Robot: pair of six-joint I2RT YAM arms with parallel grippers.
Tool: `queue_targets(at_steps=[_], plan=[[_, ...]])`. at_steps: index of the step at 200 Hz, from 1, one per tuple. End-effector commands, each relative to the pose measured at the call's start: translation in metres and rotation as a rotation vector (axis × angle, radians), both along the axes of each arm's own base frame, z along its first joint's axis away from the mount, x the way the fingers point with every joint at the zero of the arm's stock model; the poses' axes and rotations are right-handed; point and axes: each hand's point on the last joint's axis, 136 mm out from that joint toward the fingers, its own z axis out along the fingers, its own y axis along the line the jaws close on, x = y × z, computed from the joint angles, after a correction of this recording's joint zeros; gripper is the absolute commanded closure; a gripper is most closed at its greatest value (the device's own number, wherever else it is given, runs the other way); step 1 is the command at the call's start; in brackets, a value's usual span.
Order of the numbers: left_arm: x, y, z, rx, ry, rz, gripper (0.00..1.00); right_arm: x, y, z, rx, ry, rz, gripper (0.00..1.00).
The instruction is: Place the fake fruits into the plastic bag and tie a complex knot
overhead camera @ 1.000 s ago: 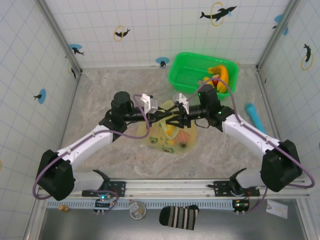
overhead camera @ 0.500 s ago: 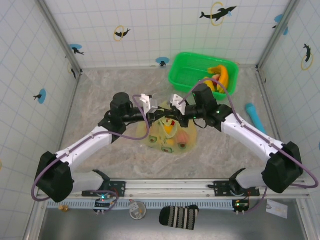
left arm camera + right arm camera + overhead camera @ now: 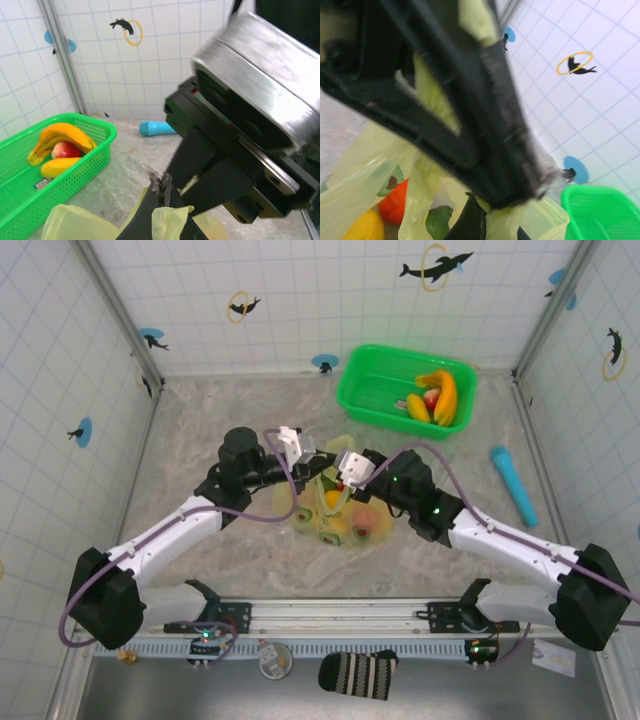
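Observation:
The yellow-green plastic bag (image 3: 345, 527) lies mid-table with fake fruits (image 3: 361, 512) showing through it. In the right wrist view an orange fruit (image 3: 395, 202), a yellow one (image 3: 365, 227) and a green one (image 3: 437, 222) sit inside the bag (image 3: 365, 165). My left gripper (image 3: 320, 474) is shut on a bag handle strip (image 3: 170, 222), its tips (image 3: 162, 182) pressed together. My right gripper (image 3: 338, 490) is shut on the other handle strip (image 3: 540, 220), tips (image 3: 472, 200) closed. The two grippers cross closely above the bag's mouth. No finished knot is visible.
A green basket (image 3: 350, 390) at the back right holds bananas (image 3: 442, 395) and a red fruit (image 3: 65, 150). A cyan cylinder (image 3: 512, 483) lies by the right wall. Tiled walls enclose the table on three sides.
The right gripper has turned and closed beside the left one over the bag. The left gripper has barely shifted. The handles are drawn closer together.

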Motion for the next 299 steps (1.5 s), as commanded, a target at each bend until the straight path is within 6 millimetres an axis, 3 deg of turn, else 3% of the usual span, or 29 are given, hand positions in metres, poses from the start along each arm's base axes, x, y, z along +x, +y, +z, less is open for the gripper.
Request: queue_targets(at_steps=[1, 36, 42, 50, 89, 112, 147, 216, 237, 268, 299], plan=[[-0.001, 0.003, 0.010, -0.024, 0.037, 0.008, 0.99, 0.020, -0.022, 0.029, 0.044, -0.185, -0.176, 1.00], [0.006, 0.008, 0.011, -0.029, 0.015, 0.071, 0.81, 0.002, -0.012, 0.026, 0.051, -0.091, -0.020, 1.00], [0.006, 0.009, 0.012, -0.030, 0.014, 0.078, 0.68, 0.000, -0.013, 0.028, 0.067, -0.077, 0.003, 1.00], [0.005, 0.011, 0.012, -0.032, 0.010, 0.086, 0.60, -0.003, -0.014, 0.029, 0.082, -0.059, 0.025, 1.00], [-0.001, 0.019, 0.025, -0.075, -0.013, 0.106, 0.41, -0.008, -0.018, 0.030, 0.125, 0.008, 0.110, 1.00], [-0.005, 0.025, 0.027, -0.060, -0.050, 0.124, 0.37, -0.012, -0.015, 0.030, 0.129, 0.042, 0.158, 1.00], [-0.012, 0.026, 0.004, 0.002, -0.062, 0.097, 0.37, -0.018, -0.010, 0.031, 0.140, 0.077, 0.221, 1.00], [-0.014, 0.005, -0.001, 0.013, -0.041, -0.015, 0.40, -0.027, -0.003, 0.037, 0.163, 0.116, 0.289, 1.00], [-0.012, 0.002, 0.000, 0.014, -0.039, -0.028, 0.48, -0.029, -0.003, 0.038, 0.167, 0.122, 0.296, 1.00], [-0.020, -0.002, 0.005, 0.003, -0.038, -0.092, 0.73, -0.031, -0.001, 0.034, 0.155, 0.141, 0.311, 1.00], [-0.031, -0.002, 0.008, -0.006, -0.034, -0.156, 0.76, -0.031, -0.002, 0.031, 0.146, 0.153, 0.315, 1.00]])
